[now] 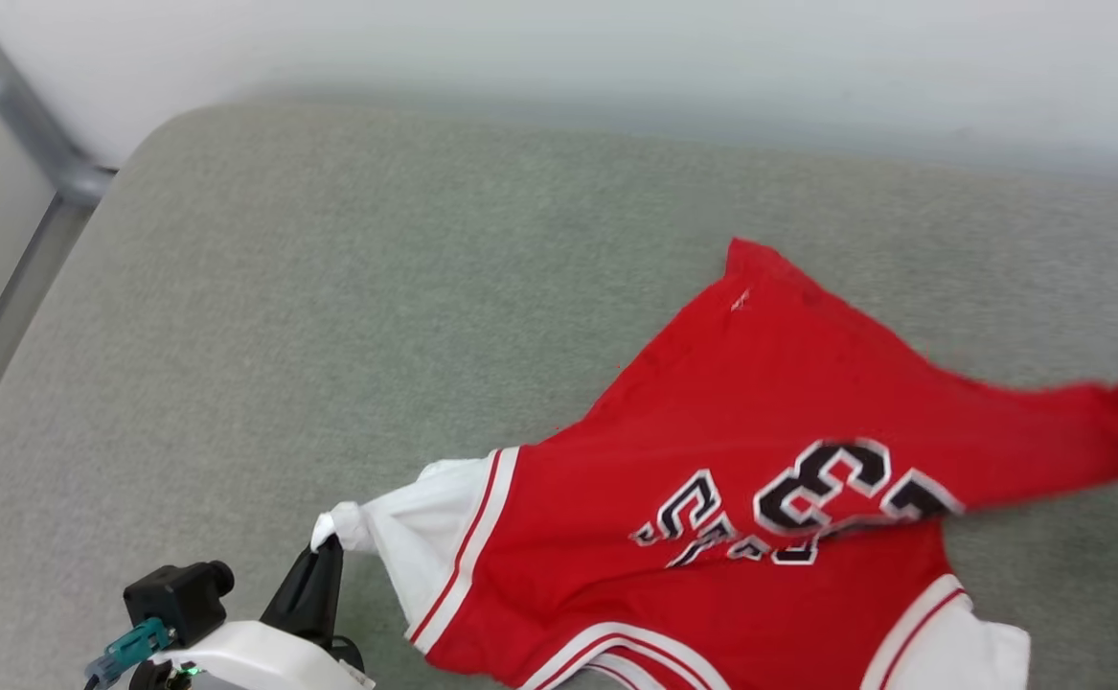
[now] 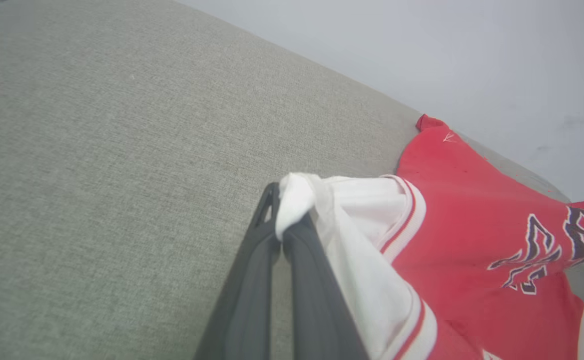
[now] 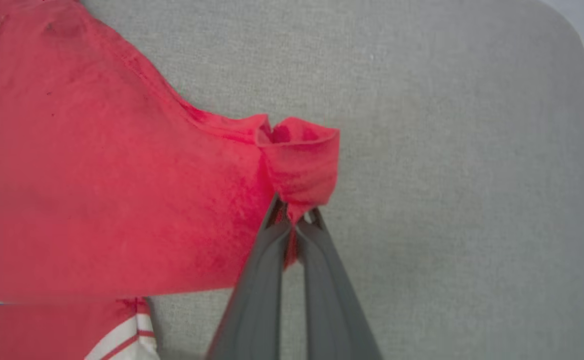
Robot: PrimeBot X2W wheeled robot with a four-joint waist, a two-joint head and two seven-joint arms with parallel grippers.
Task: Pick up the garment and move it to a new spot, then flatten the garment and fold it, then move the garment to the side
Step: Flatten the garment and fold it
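Jersey (image 1: 760, 431) is lying number-side up across the near right part of the grey cushion (image 1: 329, 287), stretching between both grippers. The left gripper (image 2: 282, 225) is pinching the bunched tip of a white sleeve, fingers closed on it. The right gripper (image 3: 294, 220) is clamping a curled red corner.

Both bites are small, so a hard outward pull is likely risking a slip and leaving the cloth bunching up. Dragging could also be tucking the far red point under.

The cloth is looking thin, soft and limp, with striped trim and black numerals edged in white. The cushion is showing a coarse woven face with rounded corners.
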